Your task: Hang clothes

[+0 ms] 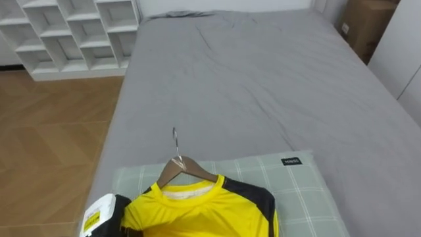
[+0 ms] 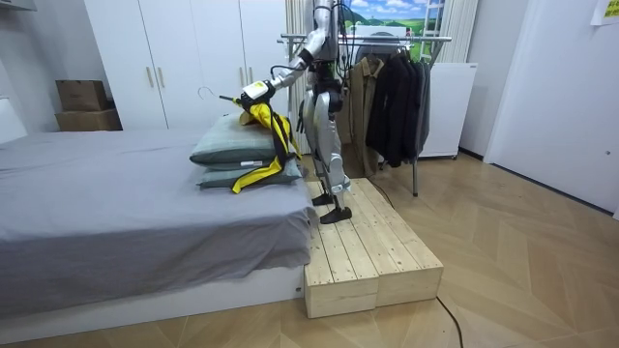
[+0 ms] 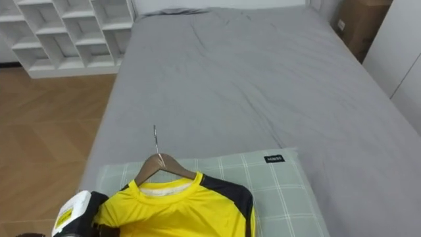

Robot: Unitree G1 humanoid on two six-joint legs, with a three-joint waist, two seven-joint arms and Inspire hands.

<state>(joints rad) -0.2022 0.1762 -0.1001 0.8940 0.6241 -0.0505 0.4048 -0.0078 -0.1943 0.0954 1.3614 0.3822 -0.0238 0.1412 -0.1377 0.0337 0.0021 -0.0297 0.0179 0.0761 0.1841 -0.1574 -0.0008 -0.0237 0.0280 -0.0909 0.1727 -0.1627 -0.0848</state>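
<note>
A yellow shirt (image 1: 197, 214) with black sleeves is on a wooden hanger (image 1: 186, 168), whose metal hook (image 1: 175, 141) points toward the far end of the bed. My left hand (image 1: 99, 216) is at the lower left, its dark fingers curled on the shirt's left shoulder over the hanger end. In the room view my left arm reaches out over the pillows and holds the hanger up, with the shirt (image 2: 266, 130) drooping down past the pillow edge. I stand on a wooden platform (image 2: 368, 251) at the bed's end, facing the bed.
A green checked pillow (image 1: 296, 191) lies under the shirt on the grey bed (image 1: 263, 85). A white shelf unit (image 1: 72, 33) stands far left, a cardboard box (image 1: 365, 23) far right. Behind me a clothes rack (image 2: 387, 39) carries dark garments (image 2: 392, 97).
</note>
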